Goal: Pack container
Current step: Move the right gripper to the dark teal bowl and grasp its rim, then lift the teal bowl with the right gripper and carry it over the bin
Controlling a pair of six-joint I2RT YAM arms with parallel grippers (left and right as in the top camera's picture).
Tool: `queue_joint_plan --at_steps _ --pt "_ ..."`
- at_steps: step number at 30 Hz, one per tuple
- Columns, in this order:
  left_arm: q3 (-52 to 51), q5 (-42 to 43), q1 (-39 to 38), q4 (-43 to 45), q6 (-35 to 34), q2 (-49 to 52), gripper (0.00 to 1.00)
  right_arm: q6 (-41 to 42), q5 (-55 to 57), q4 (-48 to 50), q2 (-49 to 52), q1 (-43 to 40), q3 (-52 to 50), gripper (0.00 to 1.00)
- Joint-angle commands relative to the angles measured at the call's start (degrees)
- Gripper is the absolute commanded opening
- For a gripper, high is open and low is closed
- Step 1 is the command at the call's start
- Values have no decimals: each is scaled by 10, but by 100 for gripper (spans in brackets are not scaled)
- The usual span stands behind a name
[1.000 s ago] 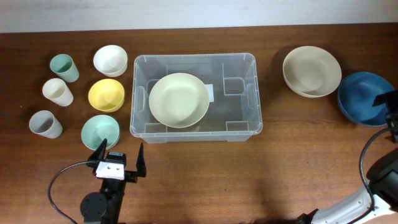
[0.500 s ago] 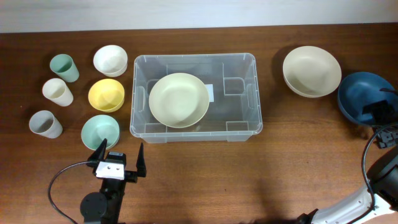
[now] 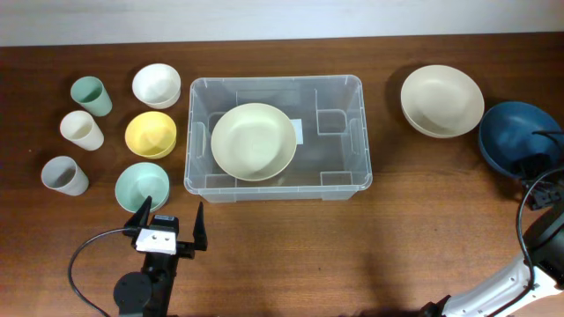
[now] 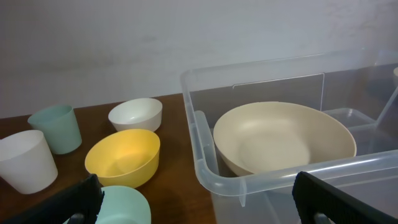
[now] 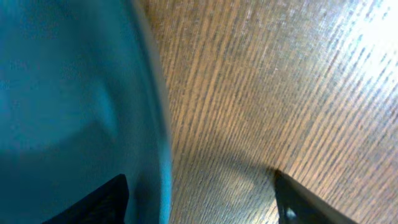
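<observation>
The clear plastic container (image 3: 275, 81) stands mid-table with a cream bowl (image 3: 253, 141) inside it. At the far right sits a dark blue bowl (image 3: 509, 132). My right gripper (image 3: 539, 157) is down over that bowl's front rim. In the right wrist view the gripper (image 5: 199, 199) is open and straddles the blue bowl's (image 5: 68, 93) rim, with one finger (image 5: 106, 202) inside and the other out over the wood. My left gripper (image 3: 169, 220) is wide open near the front edge. It faces the container's (image 4: 249, 180) near-left corner and holds nothing.
A beige bowl (image 3: 441, 100) lies left of the blue one. White (image 3: 156, 84), yellow (image 3: 151, 134) and mint (image 3: 142, 186) bowls line the container's left side. Green (image 3: 91, 95), cream (image 3: 81, 129) and grey (image 3: 64, 175) cups stand further left.
My right gripper has come down onto the blue bowl's front rim and its jaws have narrowed. The left arm has not moved.
</observation>
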Motion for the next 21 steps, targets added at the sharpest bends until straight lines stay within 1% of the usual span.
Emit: queue_joint_plan --at_steps 1,3,6,8,9,11,12,14,19,21 --pt "-1 0 3 -3 9 -2 100 -2 6 2 9 -5 -4 64" --pt "-1 0 3 -3 9 -2 99 -2 6 2 9 -12 -4 60" --pt "-1 0 3 -3 9 -2 100 -2 2 1 9 -30 -4 46" --pt "-1 0 3 -3 9 -2 99 -2 -5 -1 9 -45 -4 42" --pt "-1 0 3 -3 9 -2 99 -2 -11 -2 9 -53 -4 38" --pt "-1 0 3 -3 9 -2 99 -2 -26 -6 9 -73 -4 23" --pt "-1 0 3 -3 9 -2 99 -2 -32 -8 9 -82 -4 13" --pt "-1 0 3 -3 9 -2 99 -2 -43 -12 9 -94 -4 4" --pt "-1 0 3 -3 9 -2 100 -2 -78 -14 7 -115 -2 4" --pt "-1 0 3 -3 9 -2 99 -4 -120 -14 -2 -122 6 4"
